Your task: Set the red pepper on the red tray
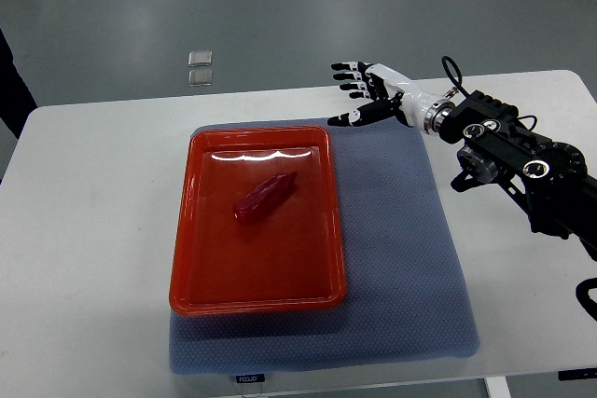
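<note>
A red pepper lies inside the red tray, in its upper middle, tilted with the tip toward the upper right. My right hand hovers beyond the tray's upper right corner, at the far edge of the mat. Its fingers are spread and hold nothing. The right arm comes in from the right edge. No left arm shows.
The tray rests on a grey-blue mat on a white table. Two small clear squares lie on the floor past the table's far edge. A dark shape stands at the left edge.
</note>
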Controlling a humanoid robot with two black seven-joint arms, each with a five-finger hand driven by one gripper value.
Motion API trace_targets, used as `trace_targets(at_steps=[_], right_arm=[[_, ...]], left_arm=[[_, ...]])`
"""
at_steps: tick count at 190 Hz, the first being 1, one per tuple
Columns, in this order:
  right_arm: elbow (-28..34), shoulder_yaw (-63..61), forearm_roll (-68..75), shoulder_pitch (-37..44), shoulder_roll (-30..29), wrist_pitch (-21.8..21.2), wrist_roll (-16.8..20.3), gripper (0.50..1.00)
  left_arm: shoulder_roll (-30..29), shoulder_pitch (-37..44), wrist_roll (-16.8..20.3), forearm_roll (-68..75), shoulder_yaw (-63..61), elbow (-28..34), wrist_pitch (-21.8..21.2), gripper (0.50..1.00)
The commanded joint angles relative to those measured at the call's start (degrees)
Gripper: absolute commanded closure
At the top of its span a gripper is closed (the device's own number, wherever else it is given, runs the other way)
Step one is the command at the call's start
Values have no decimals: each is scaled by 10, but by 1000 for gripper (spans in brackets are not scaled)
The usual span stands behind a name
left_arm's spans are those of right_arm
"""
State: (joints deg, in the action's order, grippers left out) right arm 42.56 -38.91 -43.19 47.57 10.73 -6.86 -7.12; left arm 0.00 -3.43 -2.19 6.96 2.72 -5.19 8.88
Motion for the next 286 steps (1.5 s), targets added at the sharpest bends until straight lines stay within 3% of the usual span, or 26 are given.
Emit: trace_targets(at_steps=[1,74,87,108,158,197,267,286], right_arm=[[-4,-29,111,-27,-2,0,-4,589],[-32,-74,434,-53,-13,-9,-4,589],[-42,-77,440,-54,-14,-18,-9,589],[-86,-78,440,-54,-14,-57,-48,589],[-136,-77,441,-53,-18,-36,-81,587],[-137,-64,433,-45,-17,25,-81,587],[-130,-65,431,-41,-28,20,-82,587],[-128,-66,431,-41,-28,-7,-82,587]], left_arm=[[0,0,0,0,0,0,0,500],[0,0,0,0,0,0,0,500],[0,0,0,1,0,0,0,500],[0,0,0,0,0,0,0,500],[0,0,0,0,0,0,0,500],[0,0,0,1,0,0,0,500],[0,0,0,0,0,0,0,500],[0,0,0,0,0,0,0,500]])
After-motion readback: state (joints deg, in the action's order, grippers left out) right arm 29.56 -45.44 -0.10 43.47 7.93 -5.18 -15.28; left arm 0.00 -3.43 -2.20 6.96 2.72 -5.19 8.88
